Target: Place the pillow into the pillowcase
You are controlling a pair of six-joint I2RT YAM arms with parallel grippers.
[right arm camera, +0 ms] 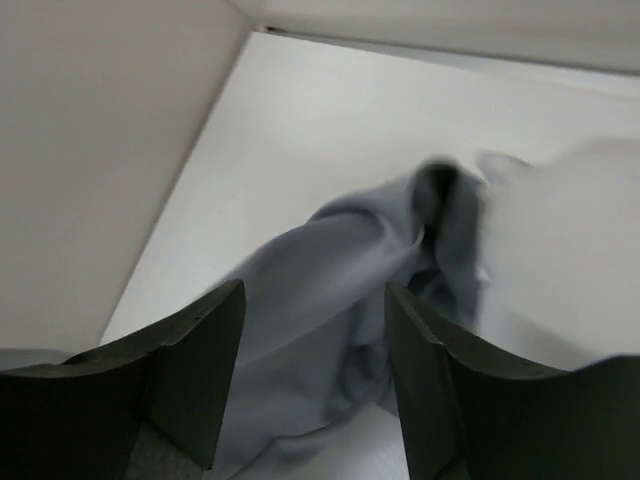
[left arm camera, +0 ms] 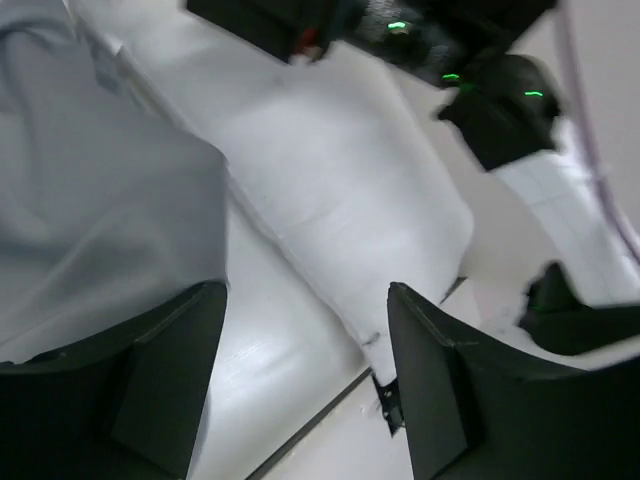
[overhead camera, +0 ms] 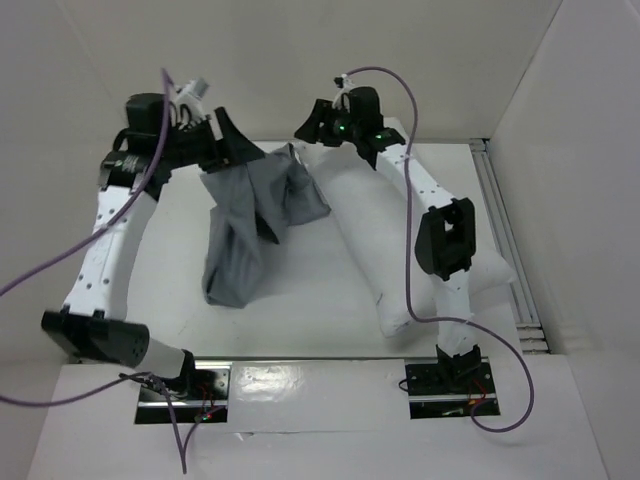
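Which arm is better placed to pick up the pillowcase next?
Left, probably. The left gripper, open, hangs at the far end of the bunched pillowcase; the right gripper, also open, is over the far end of the pillow.

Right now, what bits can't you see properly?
- Opening of the pillowcase: top view, its own folds hide it.
- Part of the pillow: top view, the right arm lies across it.
- Cloth folds: right wrist view, blurred.
- Rest of the pillowcase: left wrist view, cut off by the left edge.

Beyond the parted jaws lies the white pillow (left arm camera: 340, 190), grey pillowcase (left arm camera: 100, 200) at left.
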